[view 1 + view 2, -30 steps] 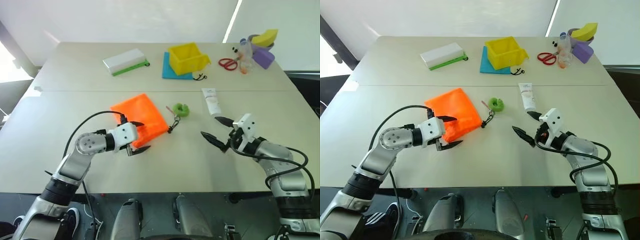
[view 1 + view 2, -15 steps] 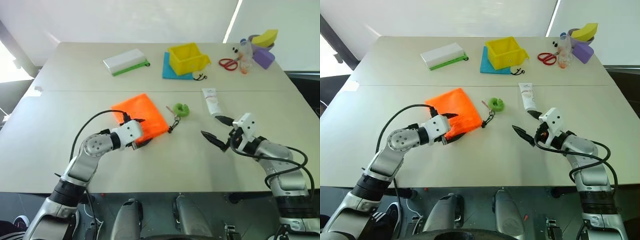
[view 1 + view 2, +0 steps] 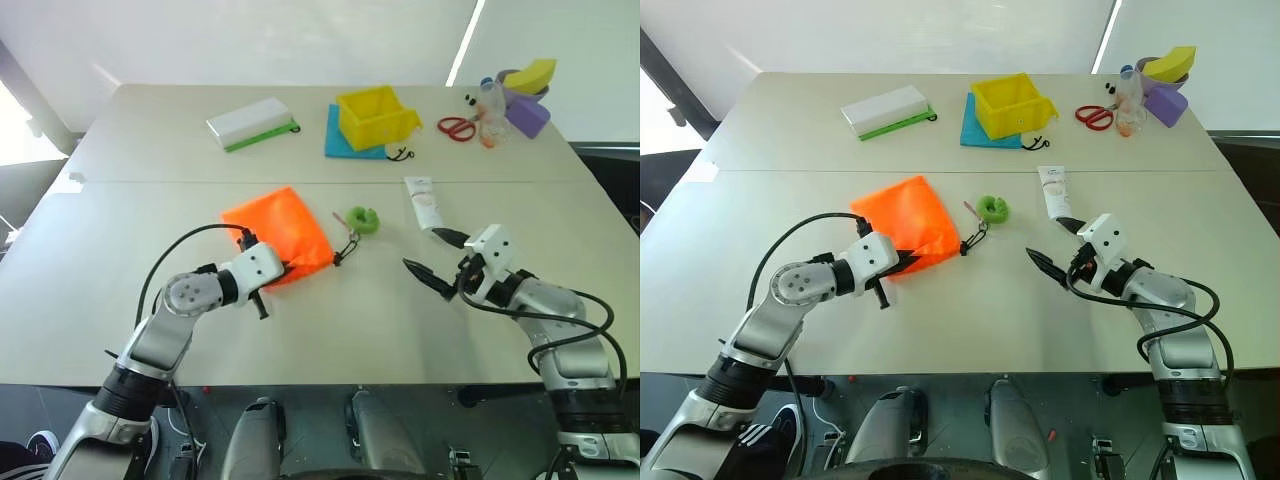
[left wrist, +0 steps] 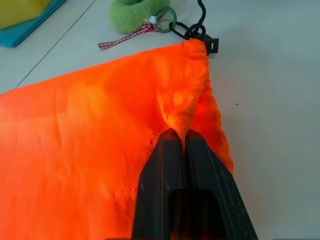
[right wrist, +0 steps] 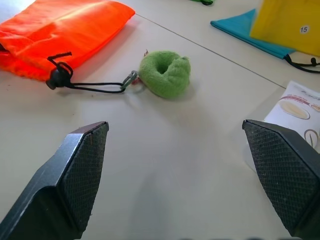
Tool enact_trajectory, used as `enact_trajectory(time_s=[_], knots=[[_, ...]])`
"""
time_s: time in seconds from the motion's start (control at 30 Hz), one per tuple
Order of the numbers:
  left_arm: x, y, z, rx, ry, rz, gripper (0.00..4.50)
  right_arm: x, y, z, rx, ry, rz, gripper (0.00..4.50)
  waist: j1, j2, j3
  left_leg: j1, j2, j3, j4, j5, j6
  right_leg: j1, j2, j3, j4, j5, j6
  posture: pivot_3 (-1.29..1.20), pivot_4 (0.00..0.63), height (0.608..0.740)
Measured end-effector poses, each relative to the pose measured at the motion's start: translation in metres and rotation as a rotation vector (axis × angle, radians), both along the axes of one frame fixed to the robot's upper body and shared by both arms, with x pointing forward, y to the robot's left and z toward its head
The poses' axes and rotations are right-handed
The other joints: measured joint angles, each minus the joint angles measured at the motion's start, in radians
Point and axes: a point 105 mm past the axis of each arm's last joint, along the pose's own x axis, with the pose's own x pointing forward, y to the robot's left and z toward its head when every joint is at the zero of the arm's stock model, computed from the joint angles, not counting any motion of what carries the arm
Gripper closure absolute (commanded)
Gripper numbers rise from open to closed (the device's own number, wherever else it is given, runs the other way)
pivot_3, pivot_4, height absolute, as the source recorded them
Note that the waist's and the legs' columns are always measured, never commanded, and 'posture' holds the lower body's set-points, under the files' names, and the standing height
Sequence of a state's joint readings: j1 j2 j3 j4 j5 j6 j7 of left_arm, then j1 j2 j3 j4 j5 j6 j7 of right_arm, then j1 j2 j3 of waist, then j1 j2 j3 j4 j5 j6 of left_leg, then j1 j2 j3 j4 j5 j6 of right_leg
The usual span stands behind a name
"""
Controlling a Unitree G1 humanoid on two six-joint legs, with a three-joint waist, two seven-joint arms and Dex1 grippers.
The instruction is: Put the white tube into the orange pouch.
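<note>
The orange pouch (image 3: pixel 282 230) lies flat at the table's middle. Its dark cord runs to a green ring toggle (image 3: pixel 362 219) on its right. My left gripper (image 4: pixel 181 136) is shut on a pinched fold of the pouch's fabric near the cord end, at the pouch's near edge (image 3: pixel 284 268). The white tube (image 3: pixel 422 201) lies on the table right of the toggle, cap toward me. Just in front of the tube, my right gripper (image 3: pixel 427 251) hovers open and empty. Its fingers (image 5: pixel 80 165) stand wide apart and point toward the toggle (image 5: pixel 165 73).
At the back stand a yellow bin (image 3: pixel 376 116) on a blue cloth (image 3: pixel 338 142) and a white box with a green edge (image 3: pixel 250 123). Red scissors (image 3: pixel 456 127), a clear bottle (image 3: pixel 489 108) and purple and yellow items (image 3: pixel 527 92) are at the back right.
My left gripper has gone from open to shut, pinching the pouch's near edge into a fold. The right gripper has stayed in place, open.
</note>
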State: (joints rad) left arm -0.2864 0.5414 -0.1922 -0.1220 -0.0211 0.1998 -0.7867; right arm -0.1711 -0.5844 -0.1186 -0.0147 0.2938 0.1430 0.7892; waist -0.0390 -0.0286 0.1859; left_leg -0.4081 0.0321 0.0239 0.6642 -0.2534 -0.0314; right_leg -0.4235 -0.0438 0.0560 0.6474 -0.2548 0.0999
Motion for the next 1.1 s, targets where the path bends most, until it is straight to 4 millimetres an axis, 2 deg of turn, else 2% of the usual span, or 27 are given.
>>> enact_trajectory(time_s=[0.07, 0.27, 0.47, 0.63, 0.83, 1.0, 1.1], knots=[[-0.003, 0.002, 0.003, -0.033, 0.024, -0.015, 4.47, 0.000, 0.001, 0.000, -0.005, -0.004, 0.001, 0.00, -0.001, 0.000, 0.000, 0.000, 0.000, 0.000, 0.000, 0.000, 0.000, 0.000, 0.000, 0.000, 0.000, 0.000, 0.000, 0.00, 0.150, 0.740], [-0.034, 0.004, 0.016, -0.095, 0.094, -0.187, 4.47, 0.001, 0.001, 0.000, -0.012, -0.014, 0.003, 0.00, -0.002, 0.000, 0.000, 0.000, 0.000, 0.000, 0.000, 0.000, 0.000, 0.000, 0.000, 0.000, 0.000, -0.001, -0.002, 0.00, 0.150, 0.740], [-0.052, 0.006, 0.013, -0.132, 0.205, -0.249, 4.47, 0.002, 0.002, -0.003, -0.012, -0.006, -0.001, 0.00, -0.002, 0.000, 0.000, 0.000, 0.000, 0.000, 0.000, 0.000, 0.000, 0.000, -0.001, 0.000, 0.000, -0.001, -0.002, 0.00, 0.150, 0.740], [-0.046, 0.010, 0.013, -0.104, 0.153, -0.213, 4.47, 0.010, -0.001, 0.000, -0.022, -0.017, -0.038, 0.00, -0.003, 0.000, 0.000, 0.000, 0.000, 0.000, 0.000, 0.000, 0.000, 0.000, 0.000, 0.000, 0.000, -0.001, -0.003, 0.00, 0.150, 0.740], [-0.028, 0.005, 0.011, -0.173, 0.056, -0.124, 4.47, 0.045, -0.007, 0.019, 0.031, 0.008, -0.253, 0.00, -0.003, 0.000, 0.000, 0.000, 0.000, 0.000, 0.000, 0.000, 0.000, 0.000, 0.000, 0.000, 0.001, -0.001, -0.003, 0.00, 0.150, 0.740], [-0.022, 0.005, 0.007, -0.192, 0.030, -0.093, 4.47, 0.064, -0.016, 0.029, 0.024, 0.099, -0.427, 0.00, -0.002, 0.000, 0.000, -0.001, 0.000, 0.000, -0.001, 0.000, 0.000, -0.001, -0.001, 0.000, 0.000, 0.000, -0.001, 0.00, 0.150, 0.740], [-0.023, 0.002, 0.005, -0.197, 0.024, -0.101, 4.47, 0.069, -0.017, 0.028, 0.004, 0.192, -0.477, 0.00, -0.002, 0.000, 0.000, -0.001, 0.000, 0.000, -0.001, 0.000, 0.000, -0.001, -0.001, 0.000, 0.000, 0.000, -0.002, 0.00, 0.150, 0.740]])
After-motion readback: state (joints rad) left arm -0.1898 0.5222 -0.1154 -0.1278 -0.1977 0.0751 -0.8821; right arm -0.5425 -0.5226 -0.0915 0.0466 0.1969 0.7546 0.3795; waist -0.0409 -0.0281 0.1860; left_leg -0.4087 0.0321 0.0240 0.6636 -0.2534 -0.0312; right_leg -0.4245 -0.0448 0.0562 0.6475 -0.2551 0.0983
